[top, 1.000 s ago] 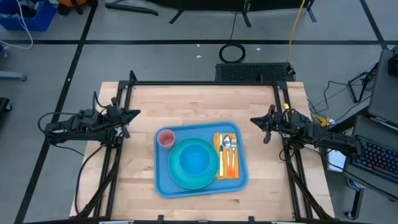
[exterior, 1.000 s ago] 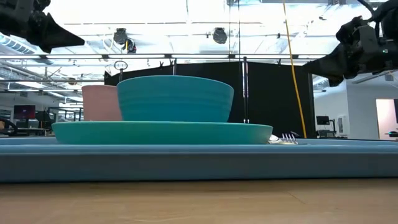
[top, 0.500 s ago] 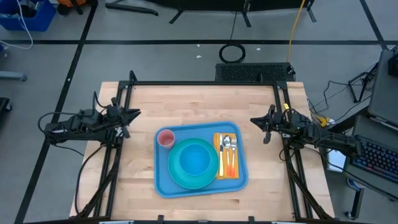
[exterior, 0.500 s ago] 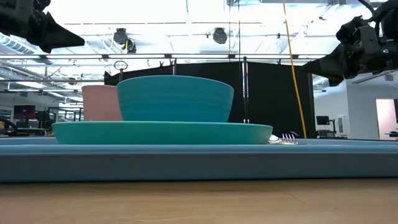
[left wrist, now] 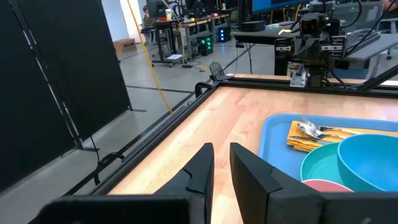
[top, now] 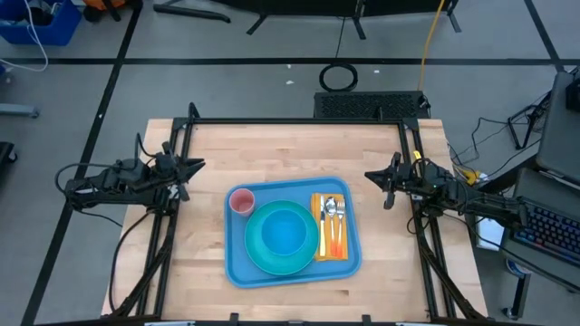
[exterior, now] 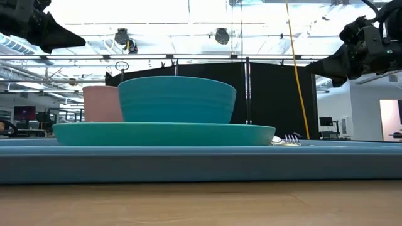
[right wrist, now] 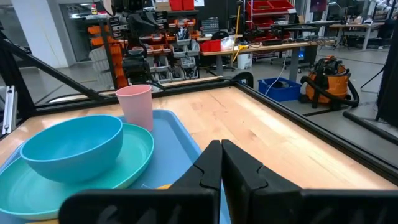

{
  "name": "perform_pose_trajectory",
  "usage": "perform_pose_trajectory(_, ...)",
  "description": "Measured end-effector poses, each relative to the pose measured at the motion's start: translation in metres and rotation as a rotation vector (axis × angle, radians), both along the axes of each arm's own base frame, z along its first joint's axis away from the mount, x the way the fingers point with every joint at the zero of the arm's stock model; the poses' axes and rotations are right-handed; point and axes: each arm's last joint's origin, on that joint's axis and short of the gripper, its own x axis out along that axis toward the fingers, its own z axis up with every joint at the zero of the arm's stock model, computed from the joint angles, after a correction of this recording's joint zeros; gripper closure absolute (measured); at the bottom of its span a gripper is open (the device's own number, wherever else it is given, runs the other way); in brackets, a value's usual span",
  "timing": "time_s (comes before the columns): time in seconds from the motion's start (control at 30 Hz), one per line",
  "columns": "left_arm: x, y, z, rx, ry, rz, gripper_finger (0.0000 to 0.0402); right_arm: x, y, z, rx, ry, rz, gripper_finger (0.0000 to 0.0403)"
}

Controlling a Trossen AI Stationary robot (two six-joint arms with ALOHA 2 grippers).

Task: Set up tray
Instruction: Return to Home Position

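Note:
The blue tray (top: 350, 192) lies flat on the wooden table, nearer the near edge. On it stand a pink cup (top: 241, 201) at its far left corner, a cyan plate (top: 258, 259) carrying a blue bowl (top: 284, 234), and an orange napkin (top: 331, 237) bearing a fork and a spoon (top: 332, 210). My left gripper (top: 198, 166) hovers slightly open above the table's left edge, well clear of the tray. My right gripper (top: 370, 176) hovers shut above the right edge, just beyond the tray's far right corner. Both point inward.
Bare wood (top: 290, 149) stretches between the tray and the far edge, with narrower strips on the left and right. Black frame rails (top: 299, 121) run along the table's sides. In each wrist view the other arm stands across the table (left wrist: 314, 43).

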Motion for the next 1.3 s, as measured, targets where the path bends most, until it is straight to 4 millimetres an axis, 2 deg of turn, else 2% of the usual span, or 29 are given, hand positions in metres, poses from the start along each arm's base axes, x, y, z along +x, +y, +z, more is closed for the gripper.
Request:
perform_pose_trajectory(0.37,0.0,0.0,0.0,0.0,0.0,0.0,0.0361,0.0,0.0,0.0,0.0,0.0,0.0,0.0403)
perform_pose_trajectory(1.3,0.0,0.0,0.0,0.0,0.0,0.0,0.0366,0.0,0.0,0.0,0.0,0.0,0.001,0.0403)
